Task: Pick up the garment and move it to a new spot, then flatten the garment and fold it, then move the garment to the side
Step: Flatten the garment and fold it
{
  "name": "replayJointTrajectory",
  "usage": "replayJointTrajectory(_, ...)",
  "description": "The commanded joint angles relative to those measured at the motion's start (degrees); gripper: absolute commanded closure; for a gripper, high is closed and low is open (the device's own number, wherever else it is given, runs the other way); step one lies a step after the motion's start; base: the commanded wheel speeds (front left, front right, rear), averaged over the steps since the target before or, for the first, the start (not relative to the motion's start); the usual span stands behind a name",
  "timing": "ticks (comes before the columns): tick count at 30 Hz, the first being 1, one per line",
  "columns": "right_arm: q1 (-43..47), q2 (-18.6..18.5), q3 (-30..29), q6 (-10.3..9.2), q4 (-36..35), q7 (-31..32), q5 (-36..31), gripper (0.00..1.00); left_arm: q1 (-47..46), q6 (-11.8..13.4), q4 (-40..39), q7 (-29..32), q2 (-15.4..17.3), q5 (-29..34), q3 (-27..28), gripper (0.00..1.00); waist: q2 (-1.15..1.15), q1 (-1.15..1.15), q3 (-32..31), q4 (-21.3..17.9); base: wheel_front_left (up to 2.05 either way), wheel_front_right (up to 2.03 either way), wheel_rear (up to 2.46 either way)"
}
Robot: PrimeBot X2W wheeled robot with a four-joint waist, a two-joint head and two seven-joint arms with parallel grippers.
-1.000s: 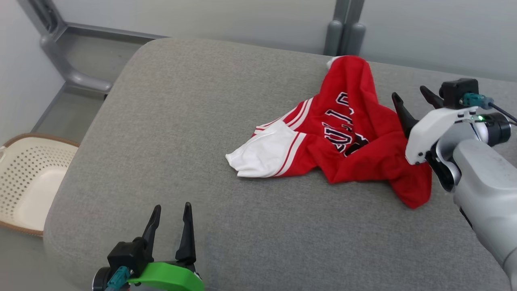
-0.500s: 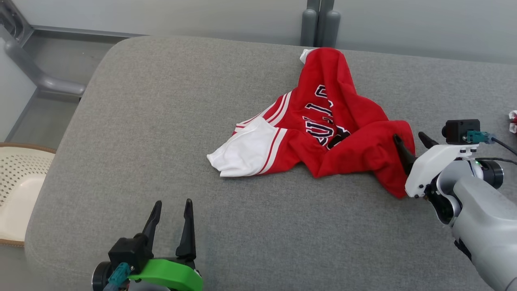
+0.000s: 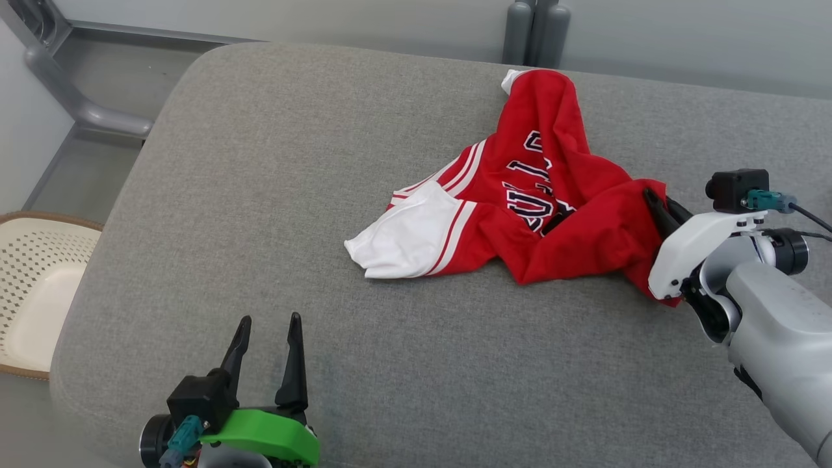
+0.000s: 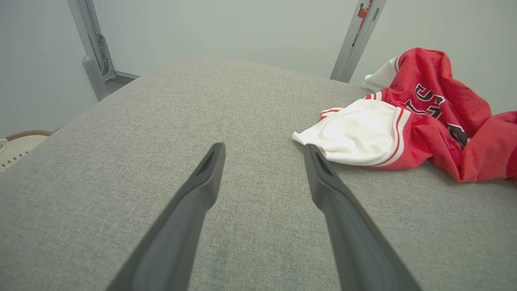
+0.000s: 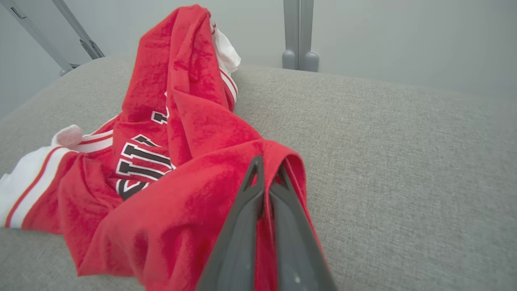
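In the head view, a crumpled red garment point(image 3: 552, 214) of soft, fleecy knit lies right of centre on a broad grey cushion point(image 3: 260, 195) with a coarse woven texture and rounded corners. A white sleeve with red stripes fans out toward the middle of the frame, and dark block letters outlined in white cross the folds. At the right edge, the right gripper point(image 3: 656, 201) on its white and grey arm has its dark fingers clenched on the garment's right-hand fold. At the lower left, the left gripper point(image 3: 266, 331), mounted on a green collar, has its tapered jaws released and apart above bare cushion. A cream perforated basket point(image 3: 39, 292) with a brown rim sits at the left edge.

In the left wrist view, two long matte fingers spread wide over the weave, with the garment at the upper right, well apart from them.

In the right wrist view, the fingers meet at their tips inside a raised red fold at lower centre; how much cloth sits between them seems slight.
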Motion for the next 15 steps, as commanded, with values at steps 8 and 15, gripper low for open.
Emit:
replayJointTrajectory(8, -0.51, -1.9, 2.97, 0.0, -5.33, -3.85, -3.48, 1.0, 0.82, 0.26, -0.74, 0.0, 0.12, -0.02, 0.35, 0.0, 0.0, 0.0, -1.54, -3.03, 0.0, 0.0, 0.0)
replayJointTrajectory(15, 9.52, -3.08, 0.22, 0.0, -18.01, -4.12, -7.09, 1.0, 1.99, 0.69, -1.4, 0.0, 0.12, -0.02, 1.26, 0.0, 0.0, 0.0, -2.6, -6.29, 0.0, 0.0, 0.0)
